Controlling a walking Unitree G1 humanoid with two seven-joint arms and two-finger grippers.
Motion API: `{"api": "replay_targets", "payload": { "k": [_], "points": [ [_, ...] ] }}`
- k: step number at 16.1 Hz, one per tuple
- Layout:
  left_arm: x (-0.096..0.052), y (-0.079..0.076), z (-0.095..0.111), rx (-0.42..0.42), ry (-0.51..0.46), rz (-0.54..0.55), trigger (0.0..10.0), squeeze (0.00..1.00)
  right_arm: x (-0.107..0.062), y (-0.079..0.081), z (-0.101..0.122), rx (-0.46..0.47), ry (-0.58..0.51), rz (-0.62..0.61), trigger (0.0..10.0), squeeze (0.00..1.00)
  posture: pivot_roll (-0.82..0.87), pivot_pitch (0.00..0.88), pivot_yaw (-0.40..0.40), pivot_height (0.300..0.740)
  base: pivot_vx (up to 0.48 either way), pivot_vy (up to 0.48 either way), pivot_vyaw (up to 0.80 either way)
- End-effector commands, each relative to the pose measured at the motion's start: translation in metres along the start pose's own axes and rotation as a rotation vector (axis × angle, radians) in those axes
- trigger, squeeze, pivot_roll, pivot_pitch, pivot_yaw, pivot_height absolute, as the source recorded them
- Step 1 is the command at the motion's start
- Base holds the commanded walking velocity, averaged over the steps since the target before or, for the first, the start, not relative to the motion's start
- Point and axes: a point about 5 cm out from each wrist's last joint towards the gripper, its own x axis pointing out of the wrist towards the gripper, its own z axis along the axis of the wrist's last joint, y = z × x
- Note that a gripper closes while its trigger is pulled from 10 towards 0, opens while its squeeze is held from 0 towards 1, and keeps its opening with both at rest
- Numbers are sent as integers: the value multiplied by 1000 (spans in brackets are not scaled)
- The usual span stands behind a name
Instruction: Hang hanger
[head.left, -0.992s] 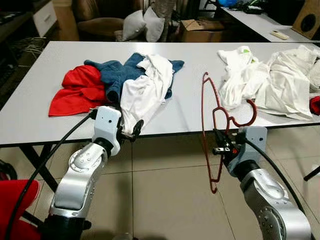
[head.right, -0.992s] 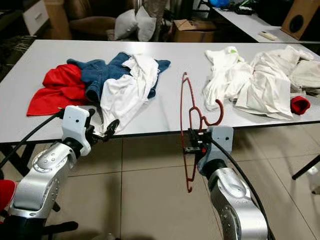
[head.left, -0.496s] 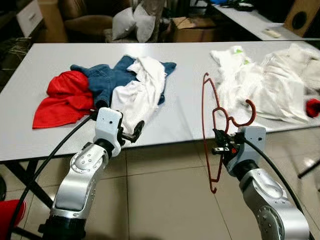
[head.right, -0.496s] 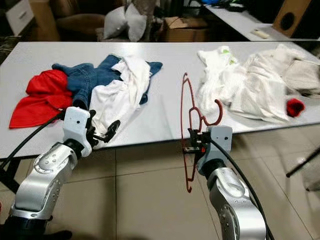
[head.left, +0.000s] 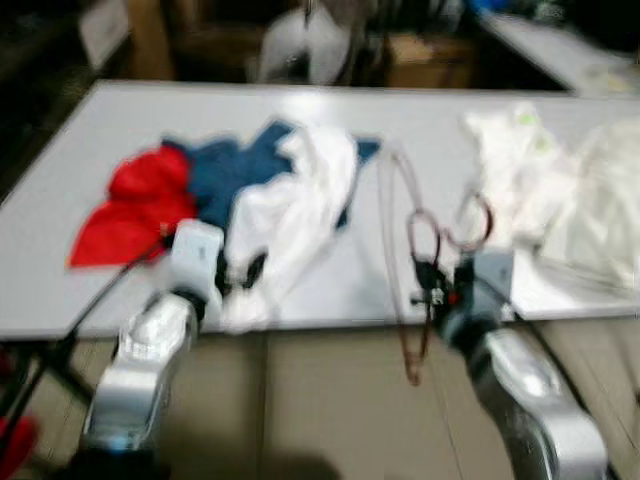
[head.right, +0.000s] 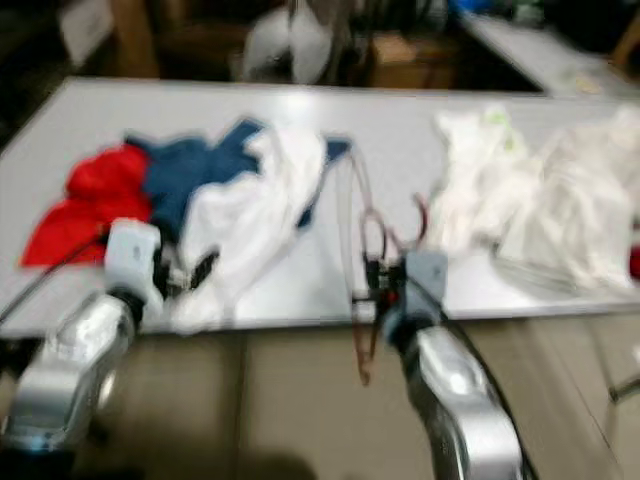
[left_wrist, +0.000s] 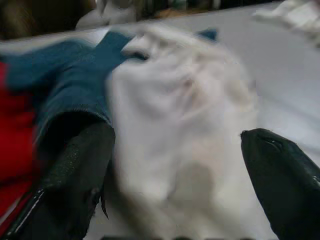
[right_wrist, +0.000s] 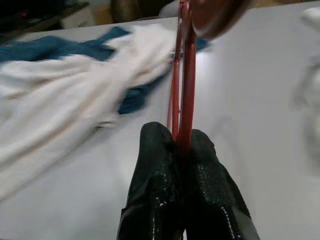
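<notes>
My right gripper (head.left: 432, 290) is shut on a red wire hanger (head.left: 400, 255), which it holds upright over the front edge of the grey table (head.left: 100, 290). In the right wrist view the hanger wire (right_wrist: 182, 75) runs up from between the two closed fingers (right_wrist: 155, 190). My left gripper (head.left: 248, 272) is open, just in front of a white shirt (head.left: 290, 225). The wrist view on that arm shows its black fingers (left_wrist: 75, 175) spread wide around the white shirt (left_wrist: 185, 140). Both eye views are blurred.
A red garment (head.left: 135, 205) and a blue garment (head.left: 235, 170) lie beside the white shirt. A pile of white clothes (head.left: 560, 190) covers the table's right side. Tiled floor (head.left: 320, 410) lies below the table edge; furniture and boxes stand behind.
The whole picture has shifted and blurred, so the camera is moving. The table and clothes look nearer. The hanger stays in the right gripper; the left gripper is closer to the white shirt.
</notes>
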Motion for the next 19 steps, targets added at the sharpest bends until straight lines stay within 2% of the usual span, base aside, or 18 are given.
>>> {"api": "replay_targets", "payload": {
  "k": [1, 3, 4, 5, 6, 7, 9, 10, 11, 13, 15, 18, 19],
  "points": [
    [-1, -8, -1, -5, 6, -41, 10000, 1000, -3, -7, -1, -1, -2, -30, 10000, 0, -6, 0, -25, 740, 0, 0, 0],
    [-6, -6, -8, 18, 46, -64, 10000, 1000, -3, -6, -1, 13, -6, -32, 10000, 0, -5, 0, -18, 740, 0, 0, 0],
    [-8, -5, -14, 42, 90, -85, 10000, 878, -3, -5, -1, 18, -7, -31, 10000, 0, -4, 0, -17, 740, 0, 0, 0],
    [-8, -4, -17, 59, 117, -89, 10000, 804, -3, -5, -1, 19, -7, -30, 10000, 0, -5, 0, -15, 740, 0, 0, 0],
    [-8, -2, -20, 64, 141, -74, 10000, 600, -3, -4, -1, 19, -7, -29, 10000, 0, -4, 0, -14, 740, 0, 0, 0],
    [-7, 1, -22, 69, 161, -51, 10000, 0, -3, -5, -2, 17, -7, -30, 10000, 0, -5, 0, -13, 740, 0, 0, 0],
    [-5, 7, -31, 42, 212, -3, 10000, 0, -3, -5, -1, -9, -17, -33, 10000, 0, -4, 0, -12, 740, 0, 0, 0],
    [-4, 7, -33, 24, 217, 2, 9020, 0, -3, -6, -1, -13, -18, -34, 10000, 0, -4, 0, -12, 740, 0, 0, 0],
    [-1, 6, -37, -28, 217, 4, 4784, 0, -3, -6, -1, -19, -18, -34, 10000, 0, -5, 0, -16, 740, 0, 0, 0],
    [6, 7, -41, -97, 213, 16, 3686, 0, -2, -5, -1, -30, -20, -30, 10000, 0, -13, 0, -15, 740, 0, 0, 0],
    [12, 11, -46, -87, 220, 28, 3098, 0, -2, -7, 1, -35, -27, -34, 10000, 0, -22, 0, -12, 740, 0, 0, 0],
    [19, 18, -51, -53, 232, 43, 0, 0, -5, -8, 0, -41, -29, -41, 10000, 0, -29, 0, -4, 740, 0, 0, 0],
    [20, 19, -51, -51, 229, 42, 0, 0, -5, -9, 0, -41, -29, -43, 10000, 0, -29, 0, -3, 740, 0, 0, 0]
  ]
}}
